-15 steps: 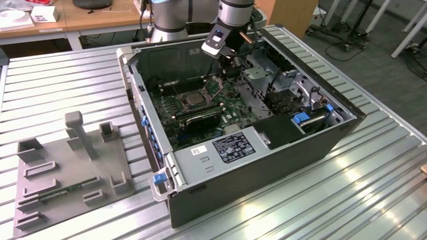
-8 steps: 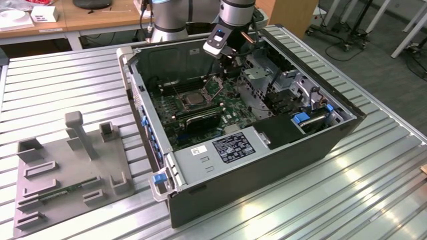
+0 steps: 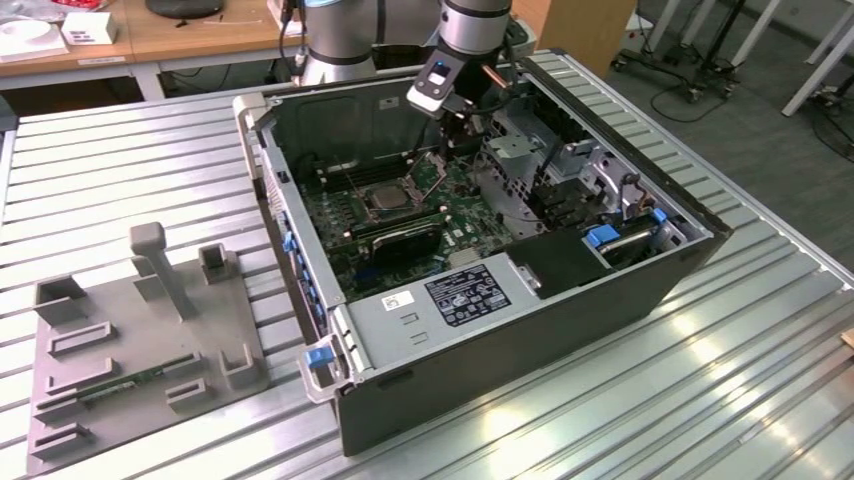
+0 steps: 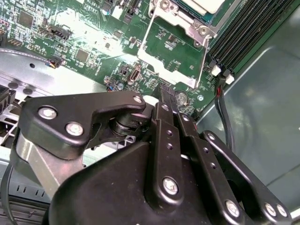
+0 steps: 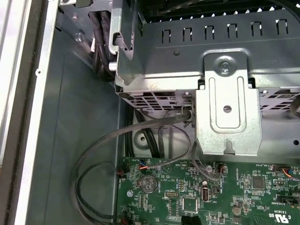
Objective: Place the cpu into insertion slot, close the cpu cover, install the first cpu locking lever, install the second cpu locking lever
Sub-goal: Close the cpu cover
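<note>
Gripper (image 4: 165, 92) fingers pressed together, holding nothing, tip just beside the raised cpu cover's (image 4: 161, 76) free edge, probably to push it down; cpu (image 4: 202, 4) sits in the insertion slot (image 3: 364, 197)
</note>
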Controlling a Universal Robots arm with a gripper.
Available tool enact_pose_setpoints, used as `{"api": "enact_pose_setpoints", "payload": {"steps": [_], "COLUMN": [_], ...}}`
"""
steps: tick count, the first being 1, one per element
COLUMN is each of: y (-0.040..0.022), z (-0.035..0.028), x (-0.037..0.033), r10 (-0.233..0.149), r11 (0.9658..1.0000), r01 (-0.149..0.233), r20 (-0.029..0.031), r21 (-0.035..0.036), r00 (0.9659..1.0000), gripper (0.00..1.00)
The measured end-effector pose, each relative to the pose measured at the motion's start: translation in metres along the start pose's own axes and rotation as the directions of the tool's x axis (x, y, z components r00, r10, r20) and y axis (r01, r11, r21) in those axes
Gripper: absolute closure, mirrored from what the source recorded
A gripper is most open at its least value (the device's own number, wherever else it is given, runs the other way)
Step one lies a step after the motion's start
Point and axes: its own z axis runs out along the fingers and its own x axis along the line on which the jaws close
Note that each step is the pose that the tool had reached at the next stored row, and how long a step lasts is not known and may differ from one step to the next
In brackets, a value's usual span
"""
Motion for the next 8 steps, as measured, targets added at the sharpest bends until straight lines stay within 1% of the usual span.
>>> {"api": "enact_pose_setpoints", "payload": {"steps": [8], "y": [0.0000], "z": [0.0011], "x": [0.0000], "r10": [0.000], "r11": [1.0000], "r01": [0.000], "r20": [-0.0007], "r21": [-0.0002], "r00": [1.0000], "gripper": [0.90]}}
